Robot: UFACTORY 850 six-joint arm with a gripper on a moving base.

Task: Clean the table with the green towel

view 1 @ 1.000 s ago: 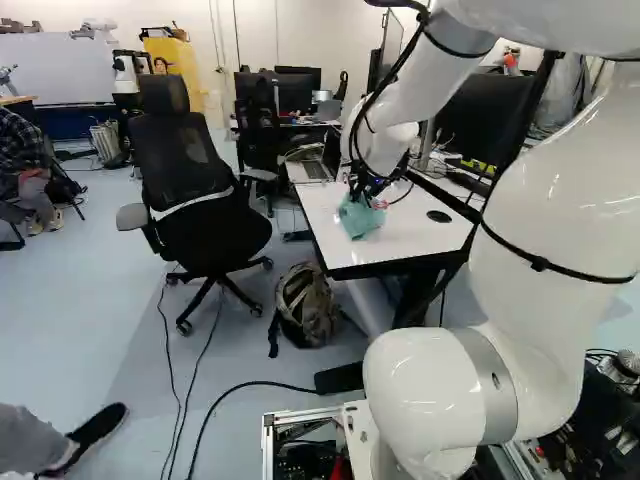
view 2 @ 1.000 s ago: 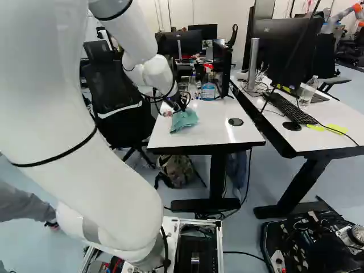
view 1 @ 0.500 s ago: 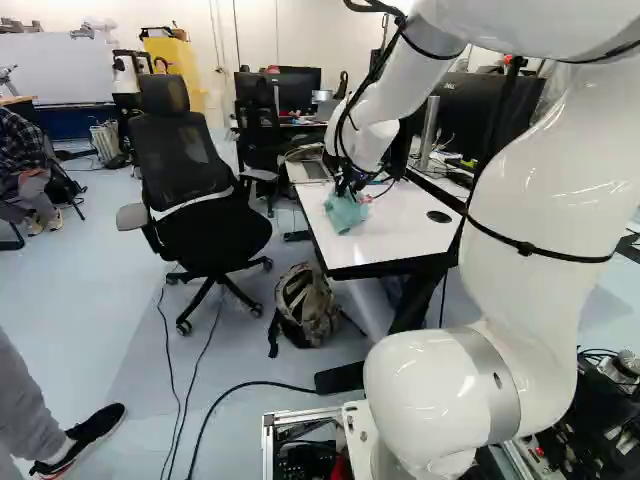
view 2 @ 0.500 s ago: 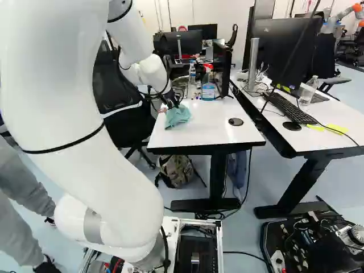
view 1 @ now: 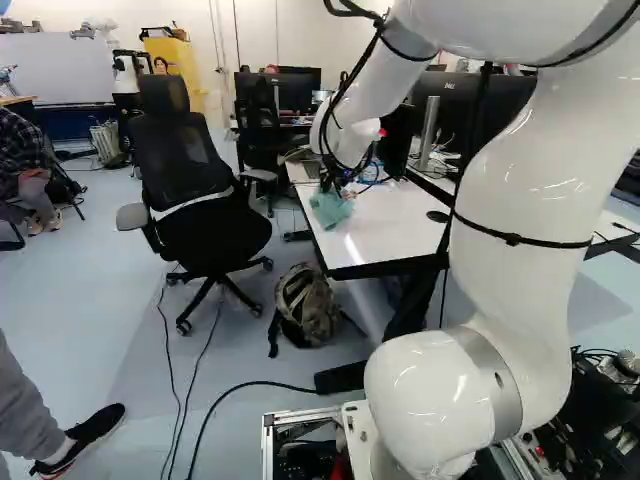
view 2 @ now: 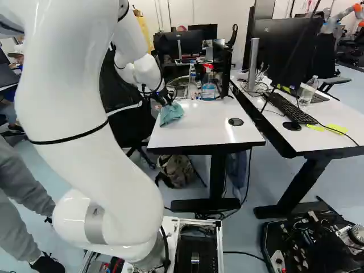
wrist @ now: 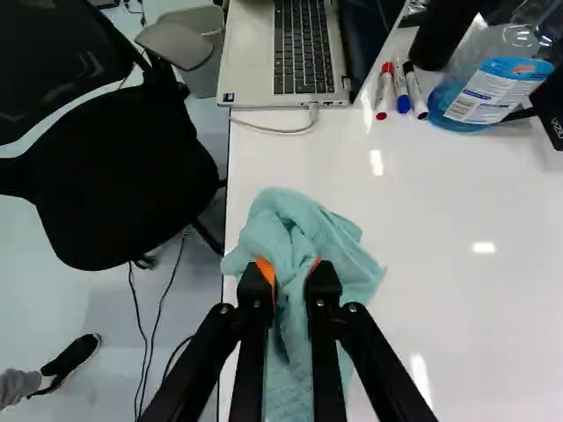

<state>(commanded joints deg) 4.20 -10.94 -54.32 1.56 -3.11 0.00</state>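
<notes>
Over the far left part of the white table (view 2: 206, 126) hangs my gripper (view 2: 166, 102), its fingers small and partly hidden there. The green towel (view 2: 171, 114) lies bunched on the tabletop under it, close to the table's left edge. In the wrist view both fingers of the gripper (wrist: 292, 274) pinch a fold of the towel (wrist: 303, 230) from two sides, orange pads against the cloth. The rest of the cloth spreads ahead of the fingers and beneath them.
A laptop (wrist: 295, 53), several markers (wrist: 402, 88) and a blue spray bottle (wrist: 488, 83) stand beyond the towel. A black chair (view 1: 195, 190) is beside the table's left edge, a backpack (view 1: 307, 305) beneath. A monitor and keyboard (view 2: 290, 108) occupy the neighbouring desk. Another robot (view 2: 341, 17) stands far back.
My arm has swung left in both base views, and the gripped towel has slid with it across the tabletop toward the left edge. The base has stayed put.
</notes>
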